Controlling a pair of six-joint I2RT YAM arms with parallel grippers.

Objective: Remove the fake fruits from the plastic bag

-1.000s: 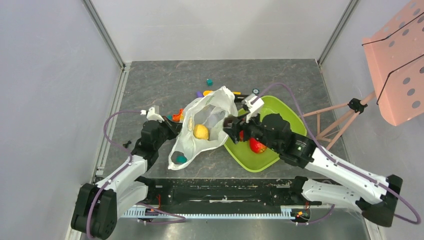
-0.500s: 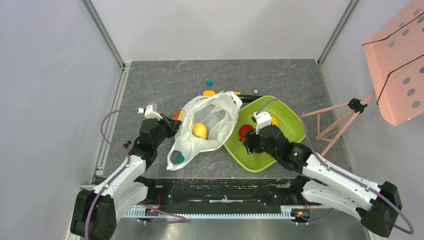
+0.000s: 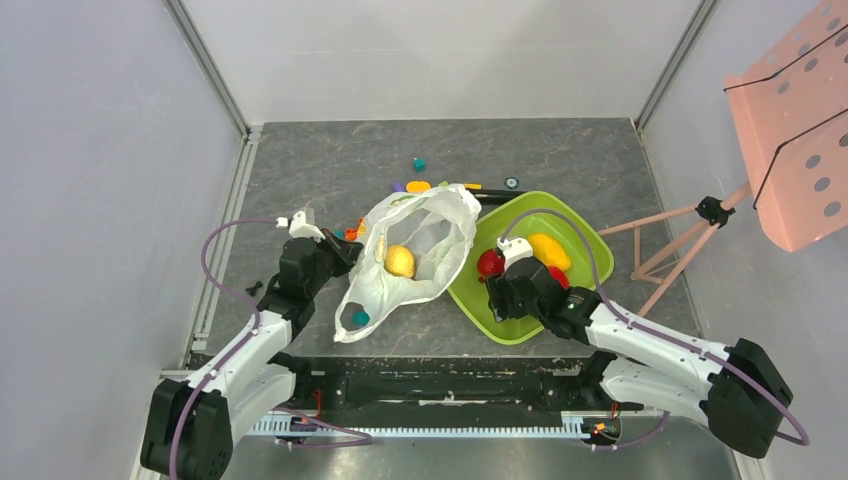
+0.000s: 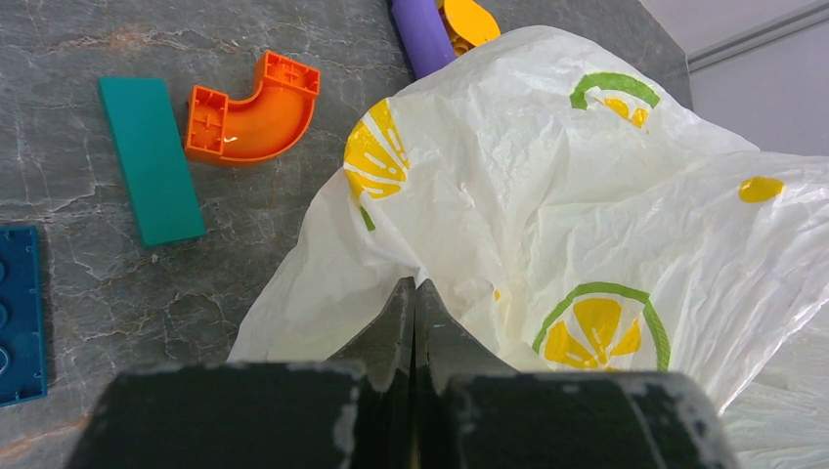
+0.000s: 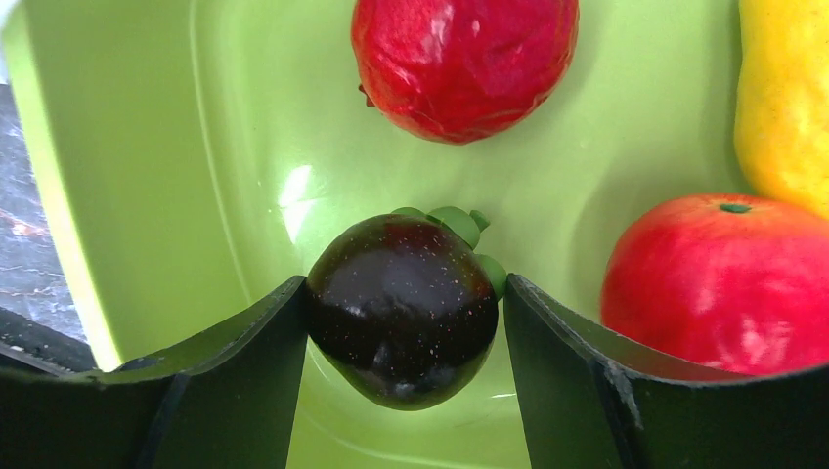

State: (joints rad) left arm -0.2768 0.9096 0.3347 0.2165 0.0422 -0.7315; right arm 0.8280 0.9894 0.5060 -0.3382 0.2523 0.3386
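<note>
The plastic bag (image 4: pixel 547 195) looks thin and crinkly, the dark fruit (image 5: pixel 401 308) glossy, the green tray (image 5: pixel 244 147) smooth.

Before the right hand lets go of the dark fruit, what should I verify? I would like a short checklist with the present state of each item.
1. Dark fruit sits between the right hand's fingers: ok.
2. Dark fruit is over the green tray: ok.
3. Dark fruit rests on the tray floor: cannot tell.
4. Dark fruit is apart from the red fruits: ok.
5. Left hand pinches the bag: ok.
6. Bag is empty: not ok, a yellow fruit lies inside.
</note>
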